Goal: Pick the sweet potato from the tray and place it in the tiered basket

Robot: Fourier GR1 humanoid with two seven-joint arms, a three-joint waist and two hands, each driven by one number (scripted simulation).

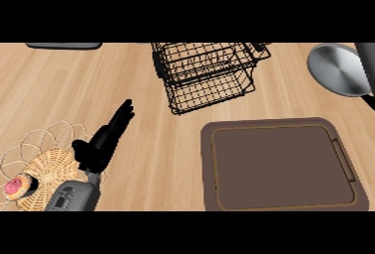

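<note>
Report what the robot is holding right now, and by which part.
Nothing is held. The left hand hangs open over the counter, fingers straight. The right hand is out of view, and the tray shows no sweet potato.

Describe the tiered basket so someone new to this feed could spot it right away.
Start from the big brown tray at the lower right of the wooden counter. Look up and left of it, toward the far edge: the tiered basket stands there, apart from the tray. It is the only black open wire frame, unlike the solid grey pan to its right.
</note>
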